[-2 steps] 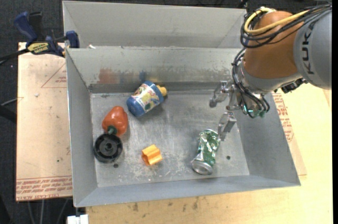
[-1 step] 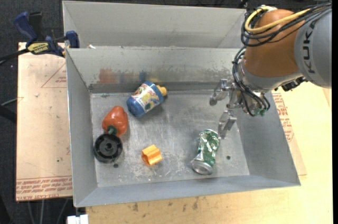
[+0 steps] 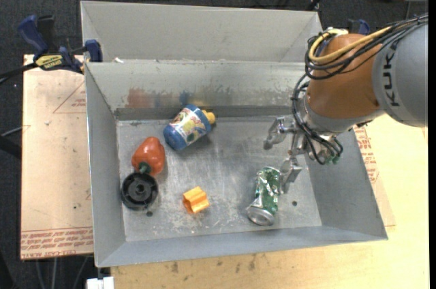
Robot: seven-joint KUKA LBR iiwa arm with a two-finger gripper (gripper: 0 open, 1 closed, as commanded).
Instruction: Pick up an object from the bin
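My gripper (image 3: pixel 285 153) hangs in the right part of the bin, below the orange wrist cover. It is open, and nothing sits between its fingers. One finger (image 3: pixel 276 131) points toward the bin's back, and the other finger (image 3: pixel 293 174) reaches down beside the top end of a crushed green and silver can (image 3: pixel 267 193). The can lies on the bin floor at the front right, just below and left of the gripper. I cannot tell whether the lower finger touches it.
A blue bottle with a yellow cap (image 3: pixel 187 127) lies at the back centre-left. An orange-red pepper toy (image 3: pixel 148 155) and a black round part (image 3: pixel 139 190) sit at the left. A small orange block (image 3: pixel 195 200) lies front centre. The arm enters from the right.
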